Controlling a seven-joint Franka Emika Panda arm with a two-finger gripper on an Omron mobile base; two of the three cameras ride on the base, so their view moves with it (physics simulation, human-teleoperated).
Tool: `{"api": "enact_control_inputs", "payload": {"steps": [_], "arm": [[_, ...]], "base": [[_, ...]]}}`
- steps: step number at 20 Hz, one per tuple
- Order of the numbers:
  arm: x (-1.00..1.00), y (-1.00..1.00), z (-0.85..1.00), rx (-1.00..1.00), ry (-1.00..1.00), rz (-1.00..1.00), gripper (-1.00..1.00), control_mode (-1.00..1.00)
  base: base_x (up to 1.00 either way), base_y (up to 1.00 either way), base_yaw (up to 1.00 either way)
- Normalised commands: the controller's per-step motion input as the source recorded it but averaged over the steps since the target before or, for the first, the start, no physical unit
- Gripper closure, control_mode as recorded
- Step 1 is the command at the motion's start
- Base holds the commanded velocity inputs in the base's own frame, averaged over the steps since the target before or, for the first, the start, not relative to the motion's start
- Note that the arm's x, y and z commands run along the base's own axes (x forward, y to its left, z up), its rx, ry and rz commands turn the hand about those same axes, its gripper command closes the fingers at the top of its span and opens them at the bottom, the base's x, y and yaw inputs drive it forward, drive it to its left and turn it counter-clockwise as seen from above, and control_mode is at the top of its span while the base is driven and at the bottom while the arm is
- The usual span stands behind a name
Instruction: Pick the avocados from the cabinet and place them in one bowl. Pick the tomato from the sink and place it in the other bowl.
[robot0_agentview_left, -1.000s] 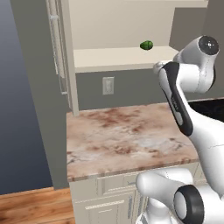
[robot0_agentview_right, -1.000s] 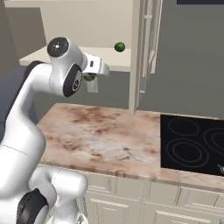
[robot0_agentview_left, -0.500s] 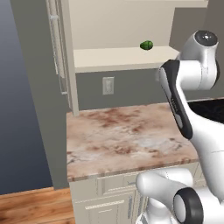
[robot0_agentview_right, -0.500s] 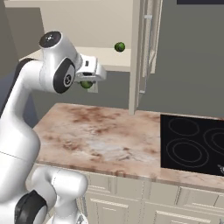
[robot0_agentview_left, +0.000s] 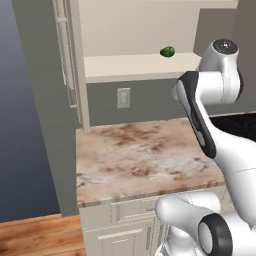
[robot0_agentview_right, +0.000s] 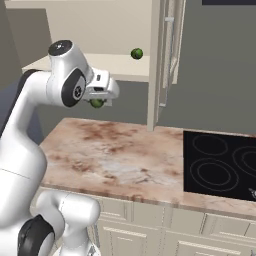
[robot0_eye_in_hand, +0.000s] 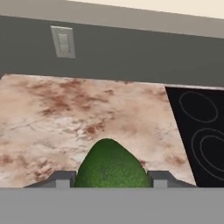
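Left base view: one avocado (robot0_agentview_left: 167, 51) sits on the open cabinet's shelf (robot0_agentview_left: 135, 67); the arm hides the hand. Right base view: the gripper (robot0_agentview_right: 98, 102), above the marbled counter (robot0_agentview_right: 120, 160), holds a half-hidden second avocado (robot0_agentview_right: 97, 103). Hand view: the jaws are closed against that avocado (robot0_eye_in_hand: 112, 168), its base cut off.
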Motion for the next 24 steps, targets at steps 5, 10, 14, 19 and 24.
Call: {"api": "enact_control_inputs", "payload": {"steps": [5,10,14,19,24], "arm": [[0.0,0.26,-0.47,0.03,0.0,0.0,1.0,-1.0],[0.0,0.25,-0.18,0.13,0.0,0.0,1.0,-1.0],[-0.02,0.13,-0.05,0.17,0.0,0.0,1.0,-1.0],[-0.09,0.1,-0.01,0.01,0.07,0.0,1.0,-1.0],[0.0,0.0,0.0,0.0,0.0,0.0,1.0,-1.0]], "base": [[0.0,0.0,0.0],[0.0,0.0,0.0],[0.0,0.0,0.0],[0.0,0.0,0.0],[0.0,0.0,0.0]]}}
